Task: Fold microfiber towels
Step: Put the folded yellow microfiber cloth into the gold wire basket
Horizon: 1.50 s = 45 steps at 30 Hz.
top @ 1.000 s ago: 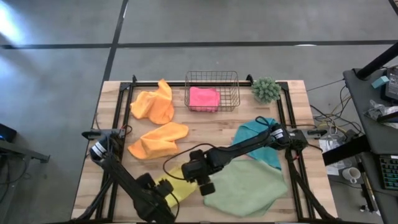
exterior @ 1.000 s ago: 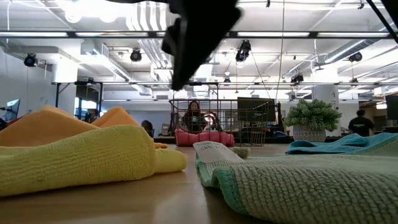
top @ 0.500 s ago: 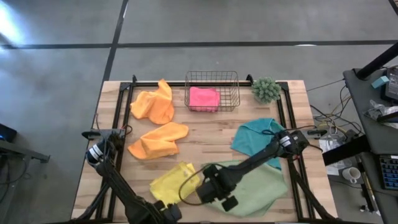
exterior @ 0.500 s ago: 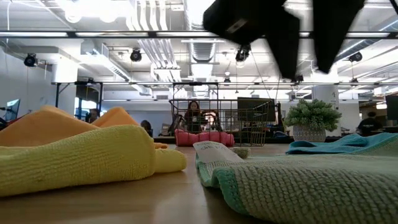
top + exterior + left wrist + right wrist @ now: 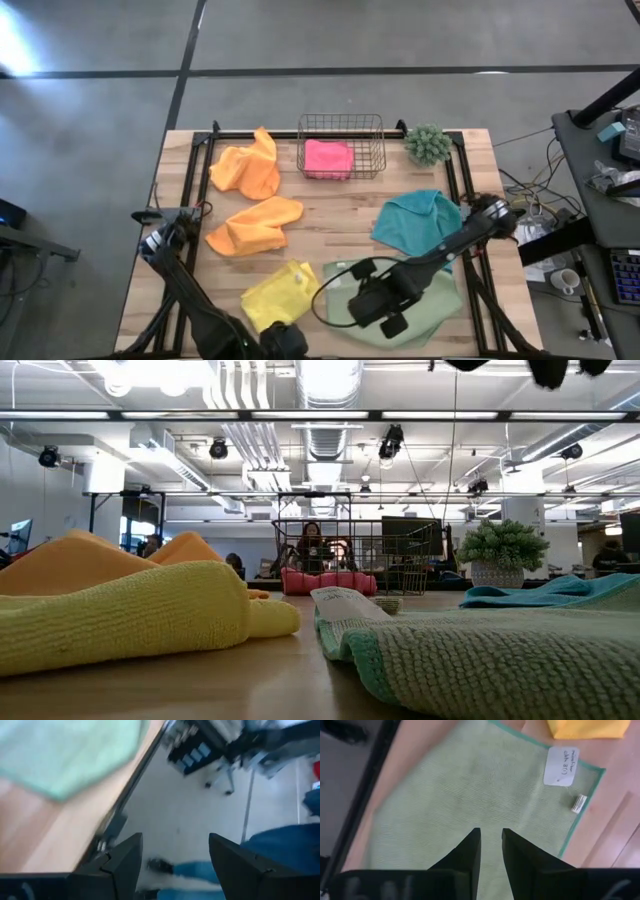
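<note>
Right gripper (image 5: 491, 851) hangs above the light green towel (image 5: 435, 300), fingers nearly pressed together, pinching nothing. Yellow towel (image 5: 280, 295) lies just beside that towel; teal towel (image 5: 415, 220) touches its far edge. Left gripper (image 5: 172, 857) spread, past the worktop (image 5: 330, 220) edge.

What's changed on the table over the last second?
The right claw swept from beside the yellow towel across to above the light green towel, its fingers narrowing with nothing held. The left claw pulled back past the table's near edge, open. All towels stayed put.
</note>
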Each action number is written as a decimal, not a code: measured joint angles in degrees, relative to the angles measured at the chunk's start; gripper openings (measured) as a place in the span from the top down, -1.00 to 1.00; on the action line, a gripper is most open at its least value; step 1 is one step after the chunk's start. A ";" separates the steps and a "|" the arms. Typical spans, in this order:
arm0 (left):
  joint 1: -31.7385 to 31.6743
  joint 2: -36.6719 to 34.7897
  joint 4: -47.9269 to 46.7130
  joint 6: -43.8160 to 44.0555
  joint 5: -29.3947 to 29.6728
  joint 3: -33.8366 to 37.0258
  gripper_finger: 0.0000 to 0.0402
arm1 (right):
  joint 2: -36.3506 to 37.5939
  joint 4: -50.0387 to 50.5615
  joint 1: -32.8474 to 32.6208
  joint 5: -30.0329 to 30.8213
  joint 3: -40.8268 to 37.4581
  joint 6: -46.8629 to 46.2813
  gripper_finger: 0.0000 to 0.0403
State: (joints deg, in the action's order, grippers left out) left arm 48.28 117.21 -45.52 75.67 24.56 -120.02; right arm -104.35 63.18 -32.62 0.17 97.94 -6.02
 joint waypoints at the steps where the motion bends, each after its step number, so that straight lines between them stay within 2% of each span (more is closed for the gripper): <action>1: -0.34 0.00 0.02 -1.31 1.29 -1.17 -0.06 | 1.64 -1.73 -0.23 0.03 -2.00 -0.40 0.66; 6: -1.75 0.00 0.06 -7.44 4.79 -5.74 -0.04 | 8.25 -9.79 -0.87 1.06 -10.63 -0.45 0.66; 10: -2.77 0.00 0.00 -11.65 5.18 -7.89 0.02 | 11.28 -13.27 -0.92 1.32 -13.85 -1.25 0.66; 24: -6.59 -0.13 -1.75 -34.52 6.11 -6.03 0.06 | 10.39 -17.50 0.06 1.42 -14.72 1.80 0.66; 28: -7.34 -0.24 -1.47 -38.64 5.56 -4.70 0.06 | 9.81 -18.02 0.74 1.52 -14.74 1.51 0.57; 32: -7.90 -0.24 -1.77 -36.48 3.16 -2.75 0.06 | 9.72 -18.44 1.11 1.48 -14.74 1.14 0.42; 34: -8.22 -0.24 -3.44 -32.24 0.05 -1.96 0.06 | 9.72 -18.38 1.24 1.48 -14.74 0.85 0.34; 41: -8.16 -0.24 -20.99 -14.61 -8.29 -0.60 -0.02 | 8.97 -21.92 1.33 1.48 -14.74 6.50 0.13; 45: -8.10 -0.22 -22.60 -5.68 -15.66 2.42 -0.11 | 7.79 -26.22 1.33 1.44 -14.74 11.69 0.11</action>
State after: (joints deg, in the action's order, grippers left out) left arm 40.18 116.99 -68.12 69.99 8.90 -117.60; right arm -96.56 36.96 -31.29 1.62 83.20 5.67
